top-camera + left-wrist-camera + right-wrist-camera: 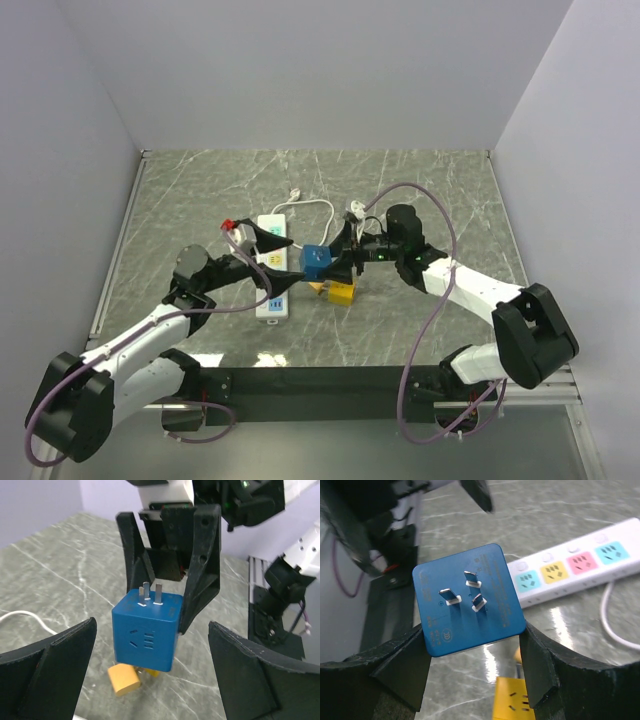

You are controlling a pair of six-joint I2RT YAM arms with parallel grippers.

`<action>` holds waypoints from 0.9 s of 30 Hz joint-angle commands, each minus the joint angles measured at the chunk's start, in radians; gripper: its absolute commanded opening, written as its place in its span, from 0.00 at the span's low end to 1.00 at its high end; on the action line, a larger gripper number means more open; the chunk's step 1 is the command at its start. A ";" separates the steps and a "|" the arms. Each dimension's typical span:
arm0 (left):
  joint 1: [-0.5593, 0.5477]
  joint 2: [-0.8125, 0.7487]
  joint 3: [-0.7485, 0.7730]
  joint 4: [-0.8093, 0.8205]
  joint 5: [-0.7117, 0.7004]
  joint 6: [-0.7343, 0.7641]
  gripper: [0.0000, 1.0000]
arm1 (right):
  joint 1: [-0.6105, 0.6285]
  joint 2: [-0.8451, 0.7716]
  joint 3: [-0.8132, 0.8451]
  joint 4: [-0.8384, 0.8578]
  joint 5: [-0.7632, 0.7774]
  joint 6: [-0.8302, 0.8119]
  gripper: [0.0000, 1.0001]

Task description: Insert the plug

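A blue cube plug [317, 262] with three metal prongs is held above the table by my right gripper [340, 260], which is shut on its sides. In the right wrist view the prongs [465, 595] face the camera and the gripper [472, 647] clamps the cube [485, 575]. A white power strip [273, 300] with coloured sockets lies left of it and also shows in the right wrist view [570, 570]. My left gripper [280, 258] is open over the strip, facing the cube. In the left wrist view the cube [147, 630] hangs beyond the open gripper [152, 680].
A yellow cube adapter [341, 292] lies on the marble table under the blue cube; it shows in both wrist views [122, 677] [515, 702]. The strip's white cable [315, 205] loops toward the back, ending in a white plug [355, 210]. Walls enclose the table.
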 commanded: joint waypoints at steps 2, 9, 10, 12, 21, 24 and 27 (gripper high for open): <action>-0.049 0.026 0.077 -0.074 0.026 0.077 0.99 | 0.001 -0.053 -0.003 0.049 -0.159 -0.016 0.00; -0.083 0.049 0.103 -0.120 0.029 0.100 0.99 | 0.028 -0.045 0.014 0.017 -0.191 -0.048 0.00; -0.092 0.057 0.111 -0.136 0.017 0.106 0.99 | 0.036 -0.042 0.016 0.013 -0.191 -0.050 0.00; -0.101 0.067 0.125 -0.159 0.001 0.118 0.99 | 0.037 -0.044 0.019 0.019 -0.197 -0.045 0.00; -0.146 0.116 0.166 -0.235 0.006 0.162 0.97 | 0.037 -0.039 0.030 0.020 -0.159 -0.039 0.00; -0.155 0.129 0.175 -0.251 0.011 0.172 0.83 | 0.037 -0.045 0.031 0.006 -0.159 -0.048 0.00; -0.159 0.147 0.192 -0.268 0.029 0.179 0.57 | 0.037 -0.045 0.031 0.005 -0.150 -0.048 0.00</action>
